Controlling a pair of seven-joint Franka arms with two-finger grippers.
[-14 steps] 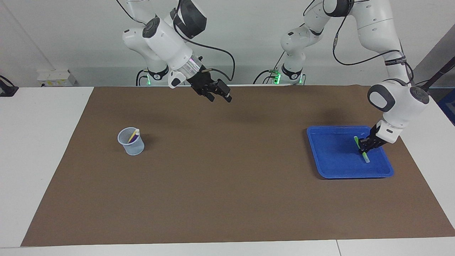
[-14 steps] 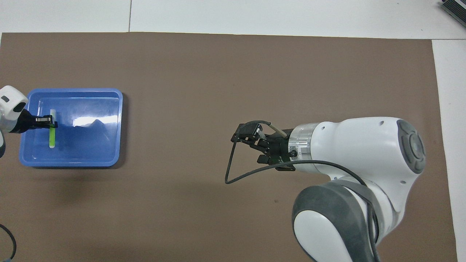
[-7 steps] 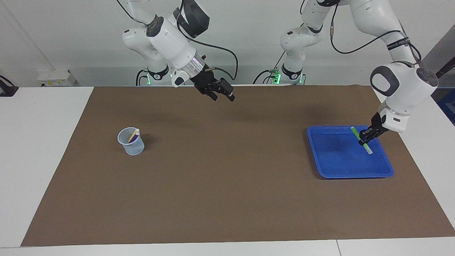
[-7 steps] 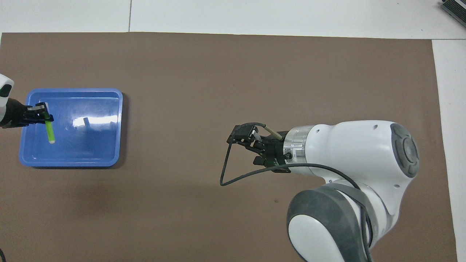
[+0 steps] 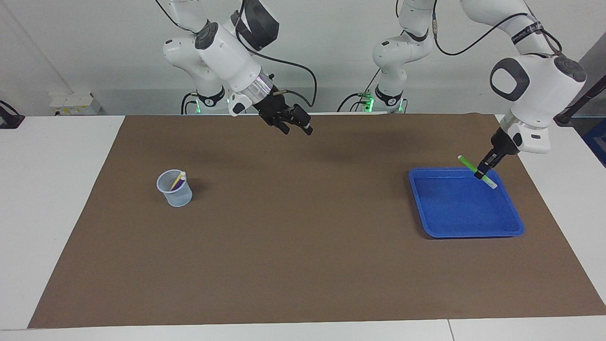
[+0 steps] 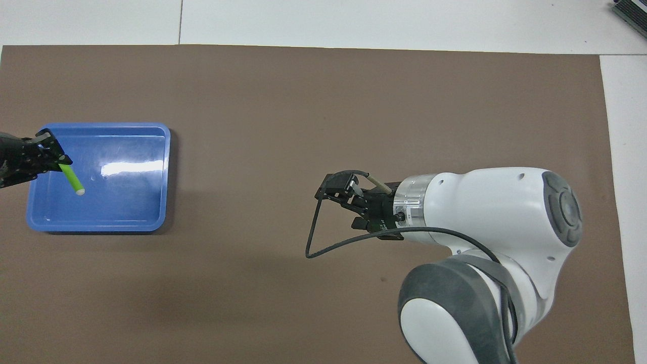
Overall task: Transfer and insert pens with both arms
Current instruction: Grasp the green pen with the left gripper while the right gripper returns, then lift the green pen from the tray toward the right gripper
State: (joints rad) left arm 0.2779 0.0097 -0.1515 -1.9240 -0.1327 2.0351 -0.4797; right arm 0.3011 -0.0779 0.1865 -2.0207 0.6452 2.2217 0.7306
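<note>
Green pen held above the blue tray

The left end effector (image 5: pixel 483 171) grips the light green pen (image 5: pixel 476 171) tilted over the blue tray (image 5: pixel 466 228); the right end effector (image 5: pixel 294 128) hangs open, waiting over the worktop (image 5: pixel 303 246).

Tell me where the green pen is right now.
The green pen is held in the left gripper, tilted in the air over the blue tray at the left arm's end.

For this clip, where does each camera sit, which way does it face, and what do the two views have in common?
Facing view: high across the table, looking at the robots; both arms show, the left gripper holding the green pen over the blue tray, the pen cup too.
Overhead view: above the robots' end, looking forward and down; the right gripper and forearm fill its lower right.
Shared: tray, pen, both grippers, brown mat.
</note>
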